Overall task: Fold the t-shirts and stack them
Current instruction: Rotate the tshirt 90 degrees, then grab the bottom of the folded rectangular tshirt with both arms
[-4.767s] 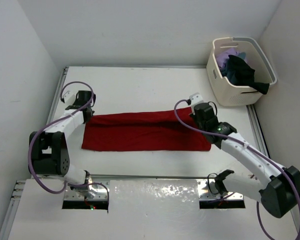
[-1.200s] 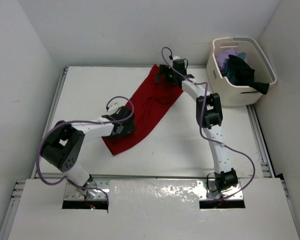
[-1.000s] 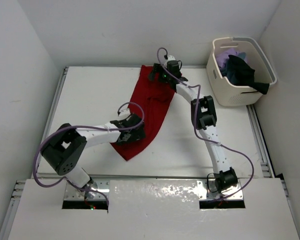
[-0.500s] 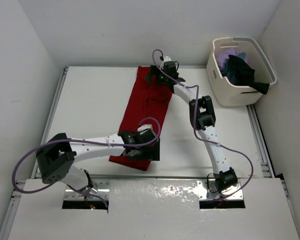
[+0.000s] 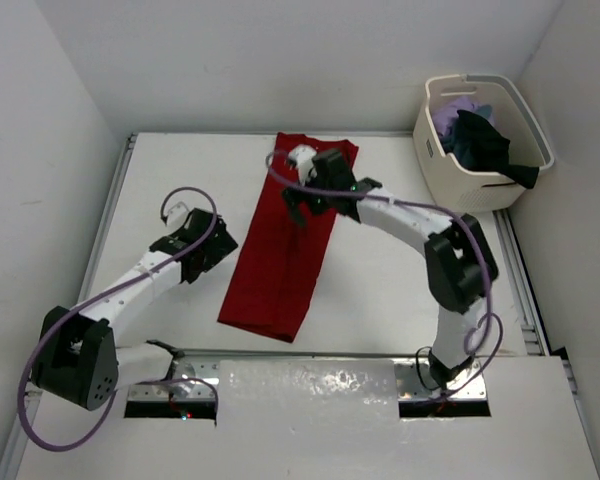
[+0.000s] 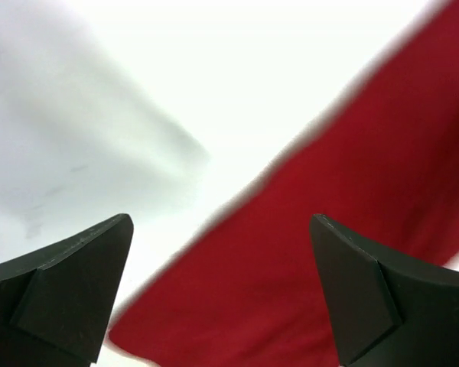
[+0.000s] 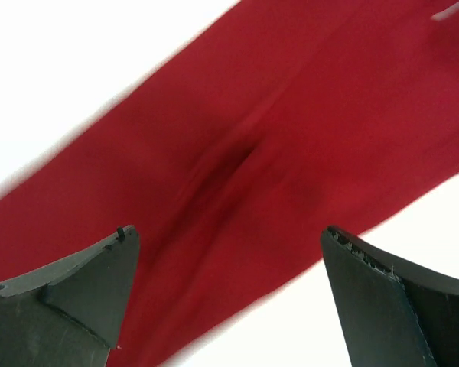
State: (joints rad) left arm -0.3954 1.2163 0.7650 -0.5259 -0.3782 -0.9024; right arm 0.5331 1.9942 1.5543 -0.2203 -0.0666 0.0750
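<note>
basket [image 5: 450,185]: lavender t-shirt [image 5: 452,108], black t-shirt [image 5: 485,140] | red t-shirt [image 5: 285,250]: table [image 5: 180,170] | left gripper [image 6: 218,229], right gripper [image 7: 228,233]: wide

Both arms [image 5: 130,280] have white links, black joints [image 5: 75,355], looping purple cables [image 5: 188,189] and dark wedge-shaped claw fingers [image 6: 61,290].

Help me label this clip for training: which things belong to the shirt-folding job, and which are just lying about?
Job: red t-shirt on the table; black shirt and purple shirt, bundled in the basket.
Lying about: basket; table.
</note>
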